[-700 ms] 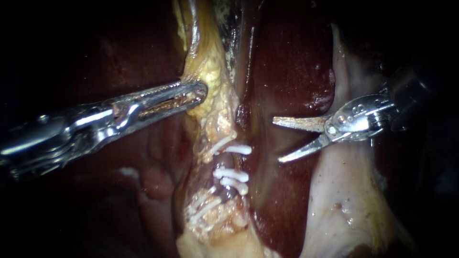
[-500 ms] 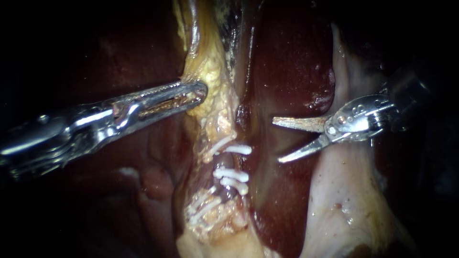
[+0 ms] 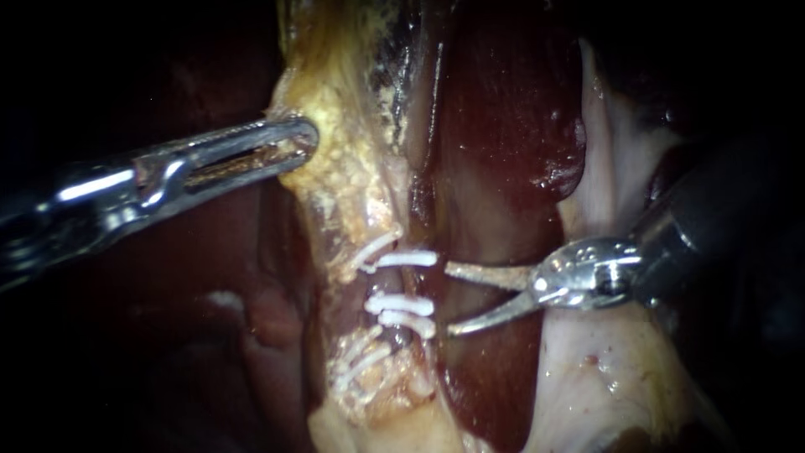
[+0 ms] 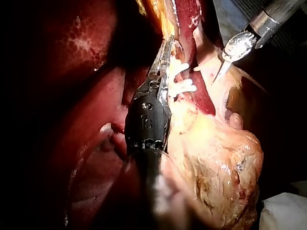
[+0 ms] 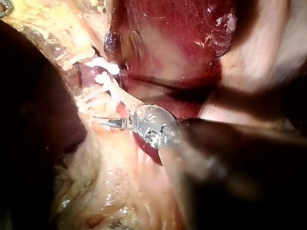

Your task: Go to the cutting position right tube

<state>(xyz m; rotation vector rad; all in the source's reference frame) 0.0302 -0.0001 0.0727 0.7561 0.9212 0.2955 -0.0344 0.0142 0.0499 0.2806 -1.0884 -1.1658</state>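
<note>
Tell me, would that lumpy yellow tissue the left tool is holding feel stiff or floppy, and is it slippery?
Probably floppy: the yellow tissue is drawn out toward the left instrument instead of keeping a shape of its own. Likely slippery, since it glistens wetly. Perhaps easily torn too, as its surface looks crumbly and lumpy down to the white clips.

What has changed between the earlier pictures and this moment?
The right instrument moved down and to the left. Its open jaws now sit close beside the white clips. The left instrument drew up and to the left, dragging along the yellowish tissue its jaws grip. Nothing was newly taken hold of or let go, and the clips stayed where they were.
</note>
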